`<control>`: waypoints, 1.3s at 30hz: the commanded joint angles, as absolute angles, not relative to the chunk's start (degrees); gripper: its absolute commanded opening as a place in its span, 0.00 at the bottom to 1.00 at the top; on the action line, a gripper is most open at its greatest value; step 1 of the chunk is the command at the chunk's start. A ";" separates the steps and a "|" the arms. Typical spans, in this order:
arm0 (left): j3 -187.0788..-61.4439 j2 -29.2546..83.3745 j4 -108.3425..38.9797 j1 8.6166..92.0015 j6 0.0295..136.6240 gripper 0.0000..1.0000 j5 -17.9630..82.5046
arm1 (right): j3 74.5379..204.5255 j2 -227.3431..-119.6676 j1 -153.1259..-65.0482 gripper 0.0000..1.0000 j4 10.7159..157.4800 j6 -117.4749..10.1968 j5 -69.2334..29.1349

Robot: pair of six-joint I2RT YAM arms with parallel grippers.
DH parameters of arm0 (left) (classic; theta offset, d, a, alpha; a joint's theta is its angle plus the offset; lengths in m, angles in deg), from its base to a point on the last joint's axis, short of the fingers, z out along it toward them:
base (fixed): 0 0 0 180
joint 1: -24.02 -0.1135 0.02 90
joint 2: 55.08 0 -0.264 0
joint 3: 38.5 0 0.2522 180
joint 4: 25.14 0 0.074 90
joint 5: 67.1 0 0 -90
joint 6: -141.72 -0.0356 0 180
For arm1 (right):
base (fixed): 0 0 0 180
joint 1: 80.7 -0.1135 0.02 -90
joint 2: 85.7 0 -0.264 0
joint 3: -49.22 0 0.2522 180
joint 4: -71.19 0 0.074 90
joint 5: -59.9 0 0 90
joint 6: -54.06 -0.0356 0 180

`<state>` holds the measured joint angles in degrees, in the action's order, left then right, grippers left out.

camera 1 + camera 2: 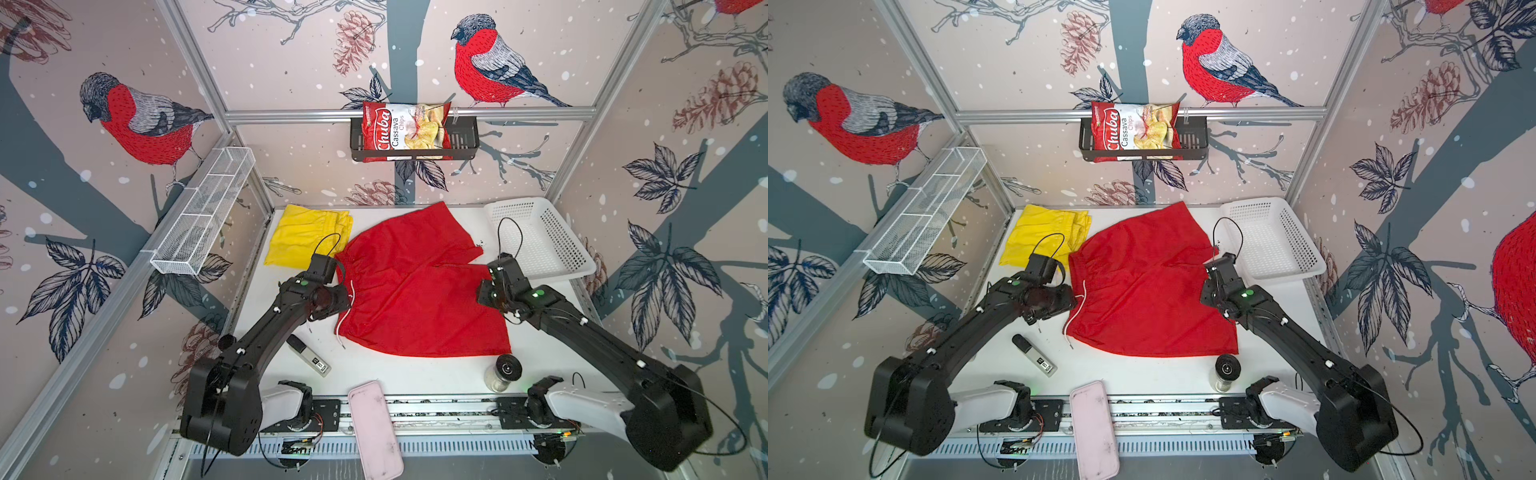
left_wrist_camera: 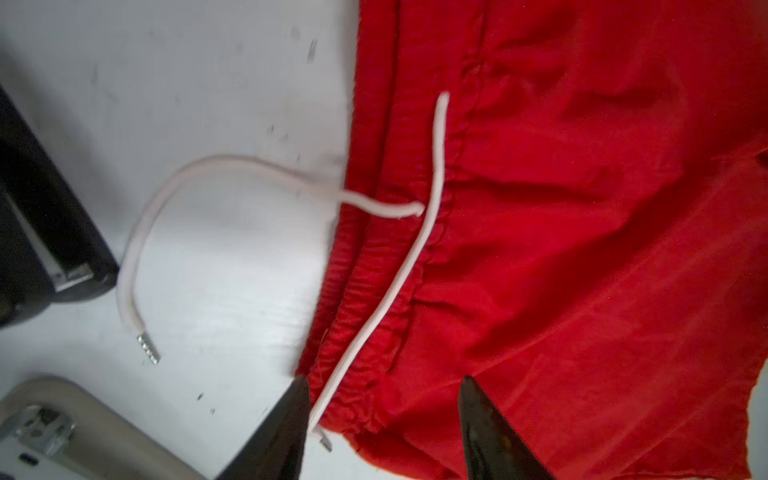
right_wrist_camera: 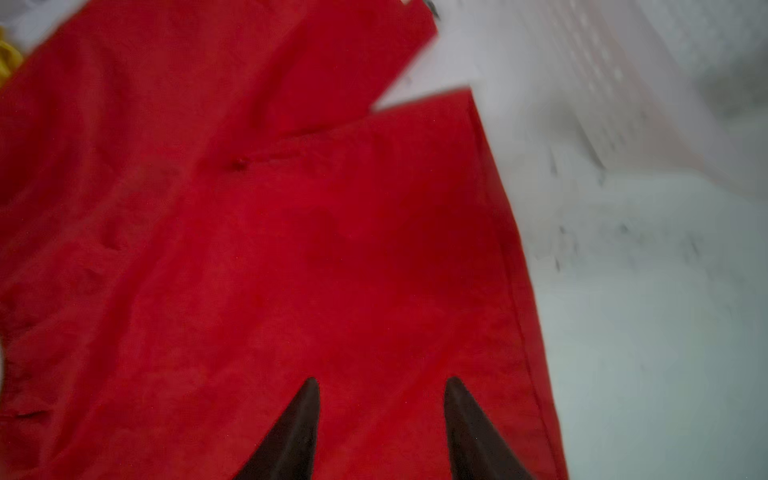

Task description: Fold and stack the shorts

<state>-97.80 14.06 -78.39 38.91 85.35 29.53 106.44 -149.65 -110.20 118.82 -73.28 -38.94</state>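
Nearest the left wrist camera, the left tool (image 2: 384, 386) hangs spread and empty astride the waistband and drawstring (image 2: 232, 166) of the red shorts (image 1: 415, 286), which lie flat and unfolded in the middle of the table (image 1: 415, 374); the yellow shorts (image 1: 307, 237) sit folded at its back left corner. Toward the right edge, the right tool (image 3: 382, 384) is spread above a leg near its hem, pinching nothing. For a clean fold, I judge both should nip both cloth layers at the front corners and lift together, drawstring clear.
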 commanded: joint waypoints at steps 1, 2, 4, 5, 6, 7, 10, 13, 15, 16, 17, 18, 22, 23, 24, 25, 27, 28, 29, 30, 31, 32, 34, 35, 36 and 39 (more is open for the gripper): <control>-94.10 9.13 -79.21 38.95 87.11 0.66 34.28 | 104.23 -145.58 -111.53 0.66 131.50 -80.86 -34.99; -92.99 7.33 -78.48 38.88 87.69 0.69 35.14 | 103.32 -143.87 -111.55 0.72 132.46 -82.19 -35.03; -91.81 4.72 -77.89 38.89 88.34 0.74 35.13 | 101.42 -141.15 -111.31 0.77 133.79 -83.82 -36.71; -91.35 3.61 -77.77 38.95 88.49 0.77 34.61 | 100.17 -139.84 -110.92 0.78 133.91 -84.37 -37.43; -91.04 2.82 -77.61 38.92 88.46 0.79 34.34 | 98.86 -138.54 -110.10 0.78 133.56 -84.83 -37.84; -90.78 2.51 -77.47 38.87 88.63 0.80 34.25 | 97.61 -137.47 -109.18 0.78 132.82 -84.76 -37.79; -88.91 2.68 -76.04 38.94 89.62 0.80 36.05 | 92.83 -134.45 -104.58 0.76 129.10 -84.06 -34.87; -85.37 4.04 -73.34 38.89 90.78 0.74 38.80 | 89.16 -133.10 -100.60 0.74 126.42 -83.32 -31.59; -84.53 5.43 -72.15 38.88 90.72 0.71 40.41 | 87.84 -132.95 -99.85 0.73 125.63 -83.44 -31.07; -84.71 5.84 -72.17 38.92 90.81 0.71 40.30 | 87.68 -132.98 -99.79 0.74 125.64 -83.49 -31.07; -84.84 6.16 -72.26 38.89 90.83 0.72 39.78 | 87.88 -133.14 -99.84 0.74 125.77 -83.51 -31.36; -85.10 6.26 -72.22 38.92 90.80 0.72 39.34 | 88.07 -133.45 -99.78 0.75 125.90 -83.53 -31.77; -85.31 6.86 -71.68 38.94 91.01 0.77 37.90 | 87.40 -134.21 -99.85 0.77 123.92 -84.17 -31.40; -85.18 7.16 -71.49 38.92 91.22 0.77 37.76 | 86.64 -134.44 -99.86 0.77 122.66 -84.47 -30.74; -84.84 7.47 -70.99 38.92 91.40 0.78 37.97 | 85.88 -134.69 -99.86 0.77 121.49 -84.88 -30.12; -84.56 7.88 -70.60 38.94 91.65 0.78 38.08 | 85.23 -135.02 -99.80 0.76 120.73 -85.13 -29.59; -83.66 9.06 -69.33 38.88 92.15 0.79 38.81 | 84.30 -136.10 -99.85 0.75 119.63 -85.33 -29.18; -83.40 9.73 -68.94 38.94 92.30 0.79 39.09 | 84.18 -136.66 -99.86 0.75 119.42 -85.43 -29.24; -83.02 10.38 -68.27 38.90 92.50 0.79 39.44 | 84.00 -137.40 -99.86 0.75 119.03 -85.38 -29.30; -82.80 11.08 -67.69 38.89 92.72 0.79 39.75 | 83.92 -138.17 -99.85 0.75 118.60 -85.25 -29.38; -82.67 11.59 -67.21 38.88 92.87 0.79 39.77 | 83.90 -139.03 -99.84 0.75 118.26 -85.16 -29.40; -82.59 12.09 -66.78 38.88 92.93 0.79 39.85 | 83.90 -139.96 -99.86 0.74 117.73 -85.07 -29.40; -82.59 12.79 -65.63 38.87 93.02 0.78 39.72 | 83.90 -141.56 -99.81 0.69 116.61 -84.94 -29.33; -82.46 13.08 -65.13 38.88 93.03 0.77 39.52 | 83.98 -142.35 -99.81 0.65 116.00 -84.85 -29.11; -82.47 13.35 -64.68 38.89 93.05 0.76 39.41 | 84.20 -143.01 -99.86 0.58 115.57 -84.72 -28.97; -82.32 14.08 -63.54 38.94 92.82 0.72 39.04 | 85.14 -143.96 -99.85 0.36 115.27 -84.69 -29.38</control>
<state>-82.59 13.58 -65.91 38.94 92.45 39.35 85.24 -142.98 -99.82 113.22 -84.01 -31.62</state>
